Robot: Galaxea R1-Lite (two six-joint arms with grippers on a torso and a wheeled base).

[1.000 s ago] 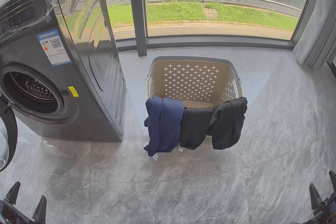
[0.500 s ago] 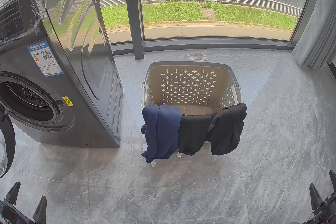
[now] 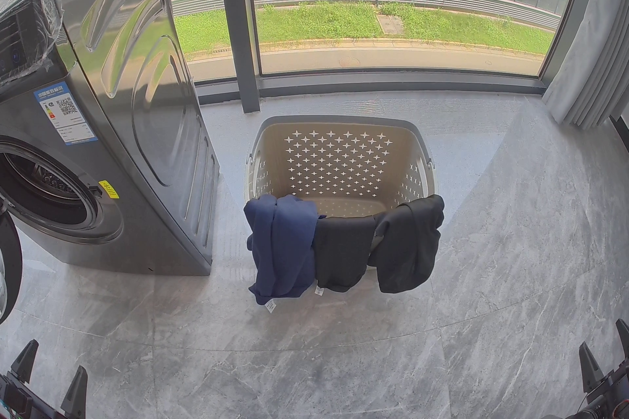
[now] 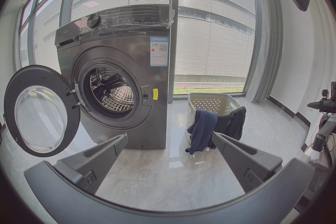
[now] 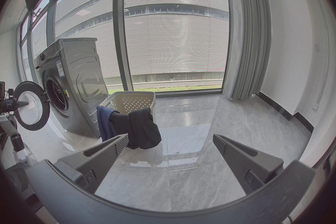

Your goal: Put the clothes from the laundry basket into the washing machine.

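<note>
A beige laundry basket (image 3: 341, 162) stands on the grey floor ahead of me. Over its near rim hang a navy garment (image 3: 278, 247) and two black garments (image 3: 406, 243). The grey washing machine (image 3: 98, 132) stands to the left with its round door (image 4: 38, 111) swung open and the drum (image 4: 112, 91) showing. My left gripper (image 3: 51, 368) is low at the near left, open and holding nothing. My right gripper (image 3: 606, 355) is low at the near right, open too. Both are well short of the basket (image 4: 213, 104), and the clothes (image 5: 129, 125) hang apart from them.
A tall window with a dark post (image 3: 236, 14) runs behind the basket. A light curtain (image 3: 590, 47) hangs at the far right. Bare grey floor (image 3: 341, 361) lies between me and the basket.
The whole head picture has shifted, so the camera moved: basket and washing machine now sit further left and a bit lower. Both grippers keep their places in the picture.
</note>
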